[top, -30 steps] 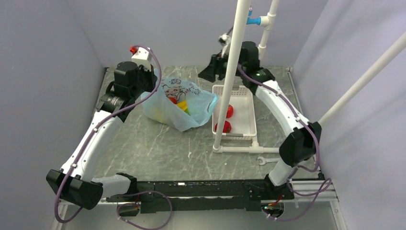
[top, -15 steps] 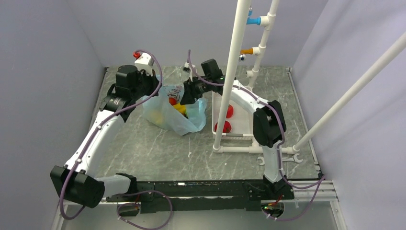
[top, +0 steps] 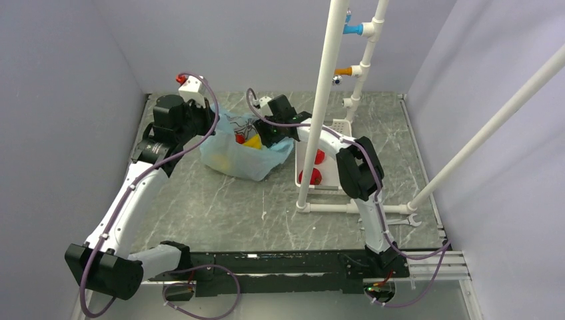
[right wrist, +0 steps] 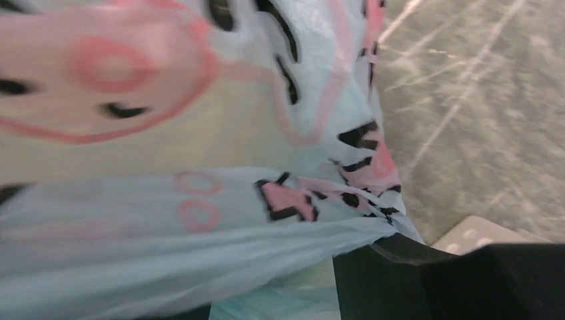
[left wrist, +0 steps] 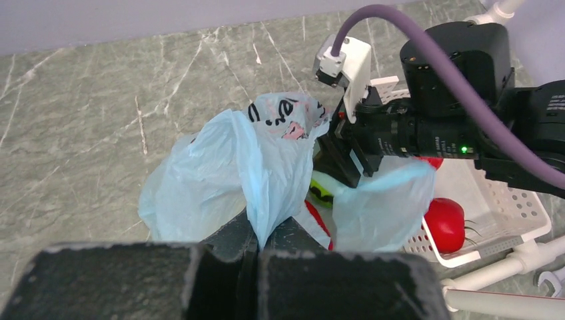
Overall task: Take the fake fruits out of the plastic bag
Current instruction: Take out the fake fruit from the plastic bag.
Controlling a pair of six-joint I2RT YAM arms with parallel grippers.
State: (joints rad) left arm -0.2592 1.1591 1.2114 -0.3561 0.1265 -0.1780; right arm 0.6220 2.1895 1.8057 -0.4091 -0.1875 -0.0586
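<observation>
limp bag pinched at its rim, fruit inside
left gripper [left wrist: 256, 243] is clamped on a fold of the thin, crinkly plastic bag [left wrist: 200, 180], far left. right gripper [top: 268, 135] is at its mouth, jaws hidden, perhaps apart. fake fruits [top: 252, 141] look light, hard, slick: grip mid-body.

The plastic bag [left wrist: 220, 173] hides the tips of the right claw [left wrist: 336, 167] and most fake fruits [top: 252, 141]; up close its print blurs.

- A white slotted basket [top: 342, 127] sits on the grey marbled table [top: 220, 200] before me.
- A white upright pipe [top: 318, 107] stands at its near corner.
- A wrench [top: 409, 221] lies off to my right.
</observation>
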